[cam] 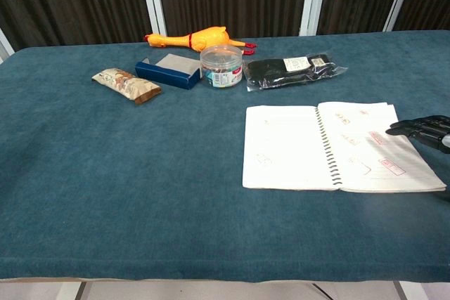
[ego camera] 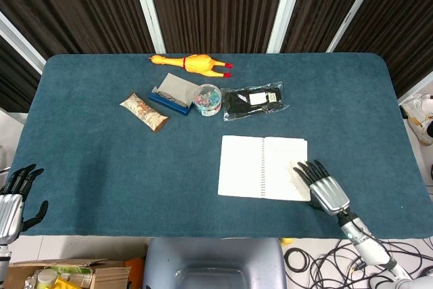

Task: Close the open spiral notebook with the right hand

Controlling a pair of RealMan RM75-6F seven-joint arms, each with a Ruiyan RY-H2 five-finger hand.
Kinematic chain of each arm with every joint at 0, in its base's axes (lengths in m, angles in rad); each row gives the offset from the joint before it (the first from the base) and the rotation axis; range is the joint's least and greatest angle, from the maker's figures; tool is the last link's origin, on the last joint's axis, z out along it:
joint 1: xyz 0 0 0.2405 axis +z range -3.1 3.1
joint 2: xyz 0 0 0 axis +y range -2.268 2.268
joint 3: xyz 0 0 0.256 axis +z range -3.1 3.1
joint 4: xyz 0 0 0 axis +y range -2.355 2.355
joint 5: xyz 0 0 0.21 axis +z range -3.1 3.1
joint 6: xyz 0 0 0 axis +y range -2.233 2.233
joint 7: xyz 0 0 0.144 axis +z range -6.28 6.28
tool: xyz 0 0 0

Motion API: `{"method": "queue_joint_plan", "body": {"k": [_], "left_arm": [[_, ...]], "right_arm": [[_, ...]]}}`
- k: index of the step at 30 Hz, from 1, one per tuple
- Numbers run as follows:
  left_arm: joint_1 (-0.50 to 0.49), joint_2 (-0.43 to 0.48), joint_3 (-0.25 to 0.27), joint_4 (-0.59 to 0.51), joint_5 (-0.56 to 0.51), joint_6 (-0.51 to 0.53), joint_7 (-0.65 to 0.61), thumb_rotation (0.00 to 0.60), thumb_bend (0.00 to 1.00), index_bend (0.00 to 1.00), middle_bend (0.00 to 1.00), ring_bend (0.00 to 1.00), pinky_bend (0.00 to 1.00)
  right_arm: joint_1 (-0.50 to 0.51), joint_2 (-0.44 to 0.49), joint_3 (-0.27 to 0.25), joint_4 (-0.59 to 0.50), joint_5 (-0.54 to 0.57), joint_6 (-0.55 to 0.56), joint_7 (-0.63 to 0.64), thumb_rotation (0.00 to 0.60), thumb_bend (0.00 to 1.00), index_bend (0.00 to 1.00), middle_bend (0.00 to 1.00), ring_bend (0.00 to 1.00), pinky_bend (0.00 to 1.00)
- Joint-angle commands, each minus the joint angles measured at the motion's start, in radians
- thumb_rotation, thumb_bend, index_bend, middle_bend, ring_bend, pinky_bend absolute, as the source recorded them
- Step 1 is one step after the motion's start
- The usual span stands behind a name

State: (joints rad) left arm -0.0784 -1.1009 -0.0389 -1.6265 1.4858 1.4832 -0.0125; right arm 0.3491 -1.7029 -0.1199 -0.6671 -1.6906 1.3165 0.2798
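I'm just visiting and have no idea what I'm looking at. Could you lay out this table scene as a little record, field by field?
surface: blue table
notebook: spiral notebook lying open and flat
right hand: right hand at the outer edge of the right page, fingers extended, nothing held
left hand: left hand off the table's near left corner, holding nothing
back row: rubber chicken, snack bar, blue box, clear round tub, black packet
task state: notebook not yet closed
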Motion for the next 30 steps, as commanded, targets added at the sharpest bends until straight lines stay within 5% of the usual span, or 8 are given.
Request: {"method": "queue_joint_plan", "body": {"k": [1,12,30], "left_arm": [[0.000,0.000,0.000,0.000,0.000,0.000,0.000,0.600,0.41,0.19,0.11,0.10,0.33],[-0.001,-0.002,-0.001,0.003,0.002,0.000,-0.001,0.600,0.41,0.19,0.11,0.10,0.33],[-0.005,0.001,0.005,0.001,0.015,-0.005,-0.005,0.600,0.41,0.19,0.12,0.10,0.33]], "right_arm": [[0.000,-0.001,0.001,0.001,0.000,0.001,0.000,0.600,0.29,0.09,0.03,0.00,0.04],[0.001,-0.011,0.007,0.018,-0.002,0.013,0.003,0.600,0.29,0.14,0.03,0.00,0.04],[0.002,-0.078,0.035,0.136,-0.005,0.103,0.041,0.600,0.29,0.66,0.14,0.06,0.09]]}}
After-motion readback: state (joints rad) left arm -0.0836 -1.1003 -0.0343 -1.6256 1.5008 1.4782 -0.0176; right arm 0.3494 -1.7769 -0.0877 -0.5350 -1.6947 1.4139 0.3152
